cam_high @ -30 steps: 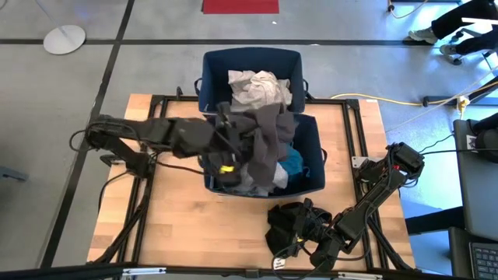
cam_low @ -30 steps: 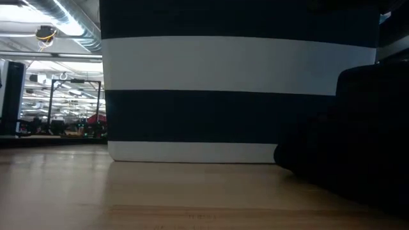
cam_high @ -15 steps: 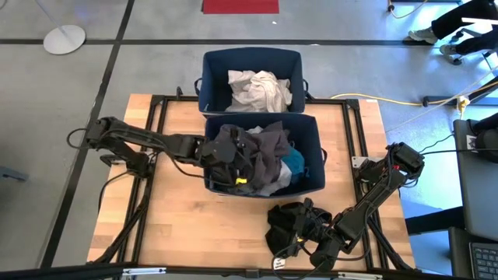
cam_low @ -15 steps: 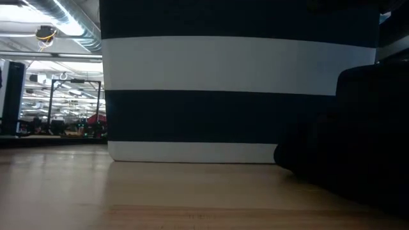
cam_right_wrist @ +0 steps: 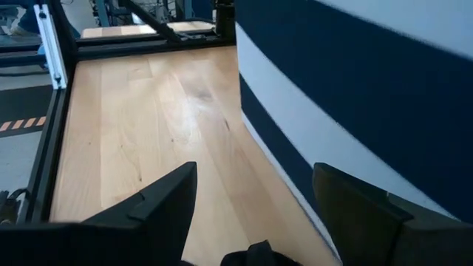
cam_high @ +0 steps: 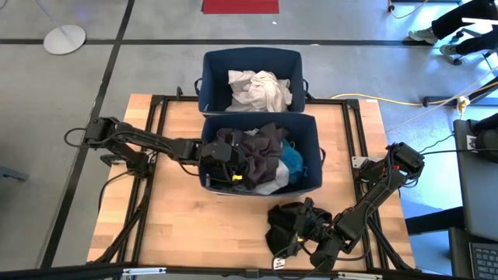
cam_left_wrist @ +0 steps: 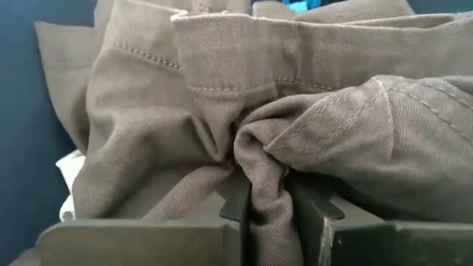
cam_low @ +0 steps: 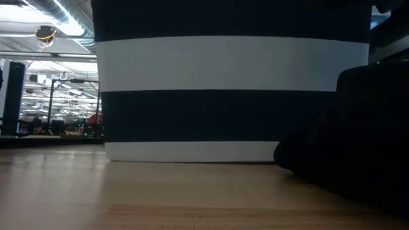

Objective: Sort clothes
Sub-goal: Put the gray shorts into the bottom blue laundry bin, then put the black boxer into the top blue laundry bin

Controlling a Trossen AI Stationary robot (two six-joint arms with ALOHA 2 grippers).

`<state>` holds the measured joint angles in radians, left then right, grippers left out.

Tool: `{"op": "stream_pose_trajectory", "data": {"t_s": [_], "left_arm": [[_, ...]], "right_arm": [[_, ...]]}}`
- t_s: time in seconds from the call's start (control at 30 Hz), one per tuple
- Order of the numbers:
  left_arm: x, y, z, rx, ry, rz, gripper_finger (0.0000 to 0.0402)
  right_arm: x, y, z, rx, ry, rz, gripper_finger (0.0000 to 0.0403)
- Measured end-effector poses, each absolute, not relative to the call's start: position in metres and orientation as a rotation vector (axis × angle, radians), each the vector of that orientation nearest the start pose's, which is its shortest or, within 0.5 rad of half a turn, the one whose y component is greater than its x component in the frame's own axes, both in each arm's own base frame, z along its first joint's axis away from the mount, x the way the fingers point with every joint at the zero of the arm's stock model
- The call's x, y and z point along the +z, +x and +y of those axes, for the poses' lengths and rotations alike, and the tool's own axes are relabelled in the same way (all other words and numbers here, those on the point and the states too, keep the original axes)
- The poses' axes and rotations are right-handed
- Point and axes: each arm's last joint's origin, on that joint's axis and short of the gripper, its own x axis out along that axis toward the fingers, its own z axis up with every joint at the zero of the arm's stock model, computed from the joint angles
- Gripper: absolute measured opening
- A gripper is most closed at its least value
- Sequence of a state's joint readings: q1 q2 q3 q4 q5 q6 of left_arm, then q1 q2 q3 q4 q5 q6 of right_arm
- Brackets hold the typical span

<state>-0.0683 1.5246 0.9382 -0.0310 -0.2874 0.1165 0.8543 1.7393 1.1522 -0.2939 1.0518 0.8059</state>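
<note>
The left pincer [cam_left_wrist: 267,210] pinches the dark grey garment [cam_left_wrist: 295,125] inside the near bin [cam_high: 315,128]. The right pincer [cam_right_wrist: 255,222] is open, low over the worktop [cam_right_wrist: 148,118].

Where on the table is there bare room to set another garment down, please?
The wooden table is bare on its near-left part, between the left arm and the black garment. A narrower bare strip runs right of the near bin. That bin is crowded: piled clothes, with the left end effector gripping the grey-brown garment.
</note>
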Motion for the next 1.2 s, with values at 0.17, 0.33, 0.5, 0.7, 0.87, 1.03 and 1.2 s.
{"op": "stream_pose_trajectory", "data": {"t_s": [0.17, 0.33, 0.5, 0.7, 0.87, 1.03, 1.2], "left_arm": [[0.229, 0.324, -0.014, 0.165, 0.219, 0.606, 0.0078], [0.246, 0.330, -0.015, 0.165, 0.210, 0.612, 0.0129], [0.284, 0.329, -0.023, 0.143, 0.218, 0.593, 0.0178], [0.331, 0.315, -0.035, 0.112, 0.201, 0.591, 0.0208], [0.365, 0.294, -0.045, 0.086, 0.192, 0.563, 0.0212], [0.389, 0.269, -0.060, 0.037, 0.143, 0.507, 0.0209], [0.400, 0.240, -0.084, -0.052, 0.096, 0.493, 0.0204]], "right_arm": [[0.215, 0.251, 0.250, -0.371, 0.064, 0.380, 0.0271], [0.215, 0.251, 0.250, -0.372, 0.064, 0.379, 0.0271], [0.215, 0.251, 0.250, -0.372, 0.062, 0.380, 0.0271], [0.214, 0.251, 0.249, -0.371, 0.050, 0.389, 0.0271], [0.214, 0.250, 0.250, -0.366, 0.050, 0.396, 0.0271], [0.214, 0.251, 0.250, -0.352, 0.059, 0.405, 0.0271], [0.215, 0.252, 0.252, -0.336, 0.087, 0.404, 0.0271]]}}
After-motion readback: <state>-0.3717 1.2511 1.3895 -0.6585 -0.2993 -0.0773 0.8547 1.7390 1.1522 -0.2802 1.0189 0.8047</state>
